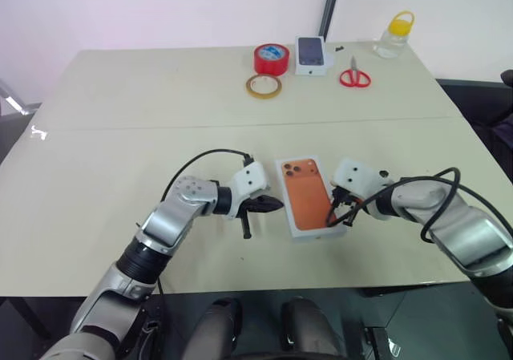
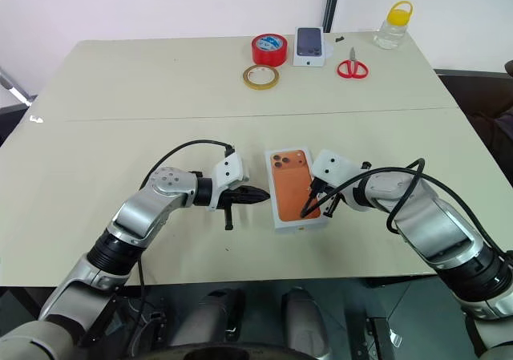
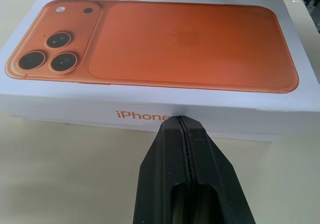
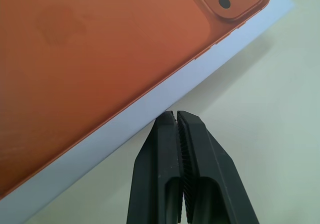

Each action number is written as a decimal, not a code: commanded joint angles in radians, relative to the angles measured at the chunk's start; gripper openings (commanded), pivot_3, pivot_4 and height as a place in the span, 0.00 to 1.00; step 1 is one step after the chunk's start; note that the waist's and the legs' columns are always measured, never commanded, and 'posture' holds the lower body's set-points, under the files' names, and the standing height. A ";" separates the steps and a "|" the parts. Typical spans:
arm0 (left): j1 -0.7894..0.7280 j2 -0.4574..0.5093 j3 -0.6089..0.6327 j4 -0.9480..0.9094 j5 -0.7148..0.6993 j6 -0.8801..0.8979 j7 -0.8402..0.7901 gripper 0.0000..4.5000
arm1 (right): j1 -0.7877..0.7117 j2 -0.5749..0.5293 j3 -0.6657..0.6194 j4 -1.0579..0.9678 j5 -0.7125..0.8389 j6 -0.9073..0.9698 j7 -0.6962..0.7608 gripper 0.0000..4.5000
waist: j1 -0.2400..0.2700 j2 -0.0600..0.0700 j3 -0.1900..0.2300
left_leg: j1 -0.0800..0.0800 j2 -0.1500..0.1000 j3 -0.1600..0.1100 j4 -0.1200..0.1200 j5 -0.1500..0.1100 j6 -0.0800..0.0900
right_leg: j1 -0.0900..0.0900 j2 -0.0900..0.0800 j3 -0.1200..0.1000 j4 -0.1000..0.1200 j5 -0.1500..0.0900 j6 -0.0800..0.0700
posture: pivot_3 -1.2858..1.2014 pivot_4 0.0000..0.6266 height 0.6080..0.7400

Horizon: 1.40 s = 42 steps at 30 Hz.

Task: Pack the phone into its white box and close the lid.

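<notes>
Both arms are reaching forward with elbows bent, their wrists angling inward toward each other. The left gripper (image 1: 268,205) is pointing to the right and slightly downward, its black fingers (image 3: 187,184) pressing together. The right gripper (image 1: 335,216) is tilting down and leftward, its fingers (image 4: 187,179) likewise closing tight.

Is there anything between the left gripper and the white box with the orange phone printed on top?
Nothing visible stands between them. The left gripper, shut, points straight at the lettered side of the white box, very close to it. The right gripper, also shut, sits at the opposite edge.
</notes>
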 commanded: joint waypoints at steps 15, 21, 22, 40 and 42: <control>0.010 0.016 -0.027 -0.058 -0.006 -0.024 -0.022 0.00 | 0.034 -0.023 -0.047 -0.069 -0.005 -0.017 0.046 0.03 | 0.000 0.000 0.000 | 0.000 0.000 0.000 0.000 0.000 0.000 | 0.000 0.000 0.000 0.000 0.000 0.000 | 0.52 0.24 1.00; 0.014 0.030 -0.037 -0.047 0.006 -0.040 -0.019 0.00 | 0.057 -0.078 -0.102 -0.055 -0.005 -0.054 0.089 0.03 | 0.001 0.000 0.000 | 0.000 0.000 0.000 0.000 0.000 0.000 | 0.000 0.000 0.000 0.000 0.000 0.000 | 0.52 0.24 1.00; 0.014 0.030 -0.036 -0.046 0.006 -0.041 -0.018 0.00 | 0.067 -0.094 -0.120 -0.050 -0.002 -0.075 0.103 0.03 | 0.002 0.000 0.000 | 0.000 0.000 0.000 0.000 0.000 0.000 | 0.000 0.000 0.000 0.000 0.000 0.000 | 0.52 0.24 1.00; -0.051 0.005 0.157 0.037 -0.127 0.020 0.032 0.00 | 0.268 -0.099 -0.335 -0.185 0.218 -0.154 0.258 0.03 | 0.004 0.000 0.000 | 0.001 0.000 0.000 0.001 0.000 0.000 | 0.002 0.000 0.000 0.000 0.000 0.000 | 0.52 0.24 1.00; -0.085 -0.045 0.150 0.078 -0.114 0.020 0.074 0.00 | 0.292 -0.102 -0.309 -0.181 0.198 -0.167 0.253 0.03 | 0.009 -0.001 0.000 | 0.001 0.000 0.000 0.001 0.000 0.000 | 0.002 0.000 -0.001 0.000 0.000 0.000 | 0.52 0.24 1.00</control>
